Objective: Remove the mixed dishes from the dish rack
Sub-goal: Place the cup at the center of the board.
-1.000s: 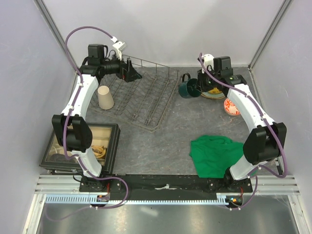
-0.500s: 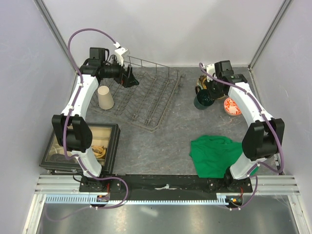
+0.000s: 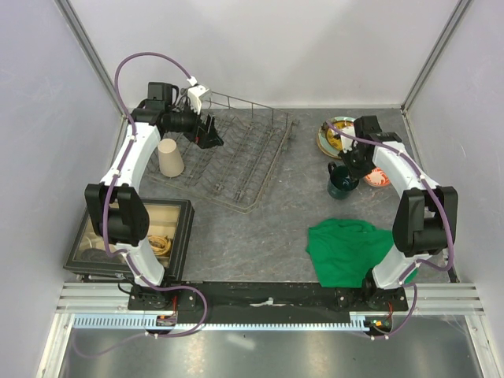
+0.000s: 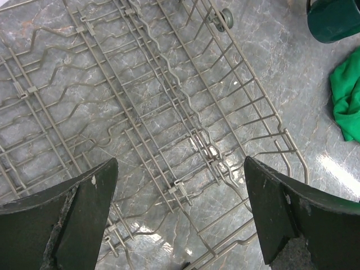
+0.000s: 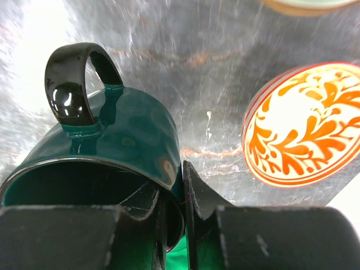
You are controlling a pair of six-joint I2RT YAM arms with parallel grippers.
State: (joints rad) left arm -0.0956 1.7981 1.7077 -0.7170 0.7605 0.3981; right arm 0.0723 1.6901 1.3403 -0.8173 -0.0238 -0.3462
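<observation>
- Right hand (image 5: pixel 171 191): closed in a pinch on the wall of the dark green mug (image 5: pixel 124 129), one finger inside the rim and one outside. The handle pointed away from the wrist camera.
- Location of the mug (image 3: pixel 343 183): out of the dish rack (image 3: pixel 236 157), well off at its 3 o'clock side above the counter (image 3: pixel 276 228). Whether its base touched the counter could not be told.
- Neighbours, top view: the small red-and-white bowl (image 3: pixel 376 176) lay just beside the mug at 3 o'clock, the yellow-patterned plate (image 3: pixel 335 135) near at 12 o'clock, and the green cloth (image 3: pixel 350 250) at 6 o'clock.
- Step judged to be in hand: setting the mug down.
- Good practice, as a judgement: level the mug, lower it until the base sits flat, and bias it toward 9 o'clock, away from the bowl. Part the fingers only a little, then lift straight up so the inner finger clears the rim without tipping it.
- Left hand (image 4: pixel 180 169): wide open, holding nothing, poised over the rack's tines near its 10 o'clock corner.
- The tall beige cup (image 3: pixel 169 157) stood at the rack's 9 o'clock edge.
</observation>
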